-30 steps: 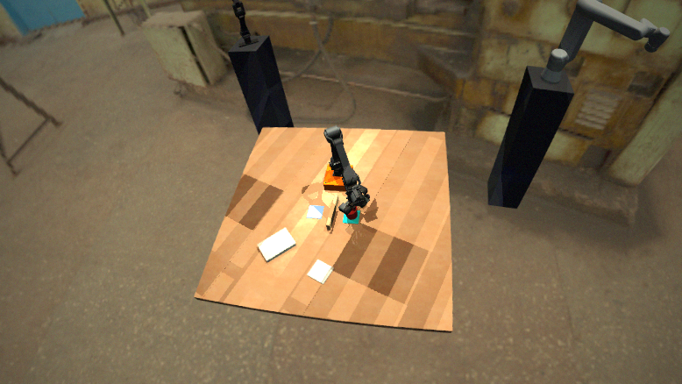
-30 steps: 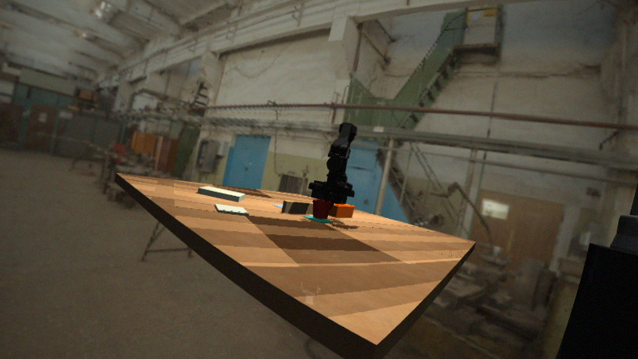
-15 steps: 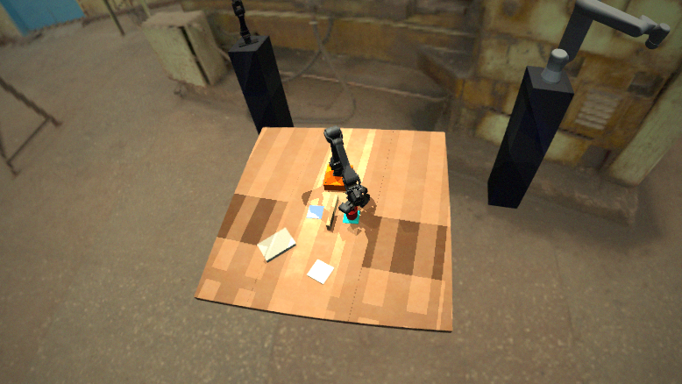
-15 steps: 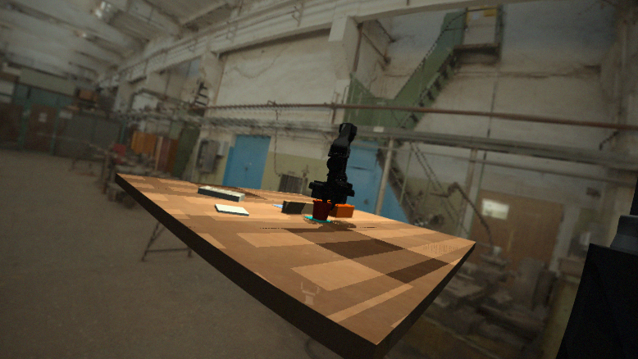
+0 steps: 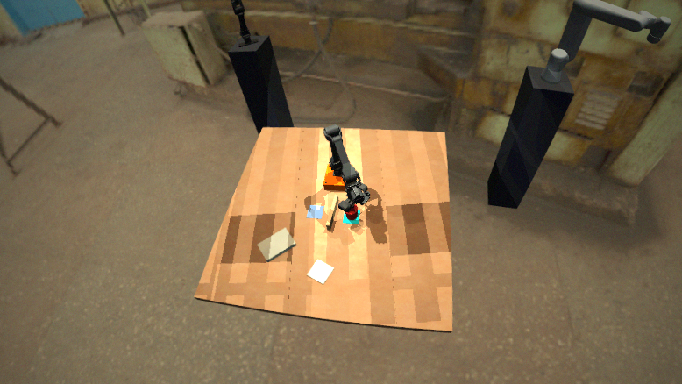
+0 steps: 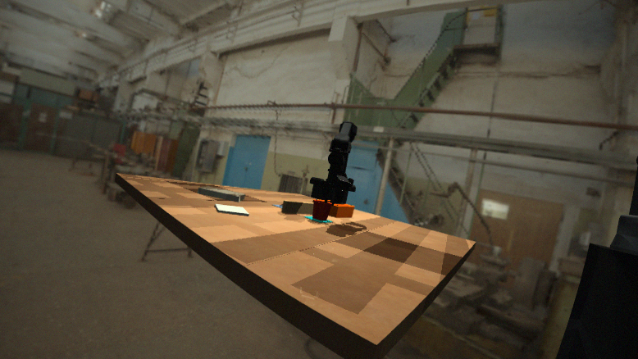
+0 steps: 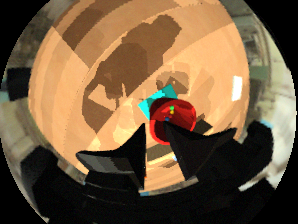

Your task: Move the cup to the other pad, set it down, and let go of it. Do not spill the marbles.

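Observation:
The red cup stands upright on the cyan pad. Small coloured marbles show inside it in the wrist view. My gripper is partly open at the cup's rim. One fingertip is over the cup's mouth and the other is outside its wall, with gaps between the fingers and the wall. The light blue pad lies on the other side of the low bar from the cup.
The low bar stands between the two pads. An orange block is by the arm's base. A pale slab and a white tile lie farther out on the table.

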Tool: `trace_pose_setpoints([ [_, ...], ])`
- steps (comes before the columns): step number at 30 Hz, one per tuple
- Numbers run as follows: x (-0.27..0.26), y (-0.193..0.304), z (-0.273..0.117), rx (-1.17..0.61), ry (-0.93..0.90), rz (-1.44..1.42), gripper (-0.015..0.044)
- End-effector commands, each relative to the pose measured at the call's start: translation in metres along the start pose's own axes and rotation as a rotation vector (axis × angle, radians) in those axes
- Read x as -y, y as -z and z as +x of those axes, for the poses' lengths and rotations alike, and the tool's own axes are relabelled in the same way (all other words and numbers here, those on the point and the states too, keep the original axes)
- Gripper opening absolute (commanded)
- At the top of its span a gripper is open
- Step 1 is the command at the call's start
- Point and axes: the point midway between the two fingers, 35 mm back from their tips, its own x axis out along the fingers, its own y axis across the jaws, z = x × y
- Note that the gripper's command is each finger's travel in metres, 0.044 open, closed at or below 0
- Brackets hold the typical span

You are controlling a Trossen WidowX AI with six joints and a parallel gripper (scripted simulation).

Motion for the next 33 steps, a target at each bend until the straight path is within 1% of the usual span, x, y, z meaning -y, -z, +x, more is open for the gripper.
trace_pose_setpoints([
  [1, 0.001, -0.001, -0.009, 0.005, 0.006, 0.005, 0.0128],
  [17, -0.002, 0.001, -0.029, 0.004, 0.007, 0.006, 0.0128],
  [25, -0.002, 0.001, -0.025, 0.001, 0.001, 0.002, 0.0338],
  [29, -0.002, 0.0, -0.031, 0.002, 0.001, 0.002, 0.044],
  [33, -0.001, -0.001, -0.045, 0.002, 0.003, 0.003, 0.044],
])
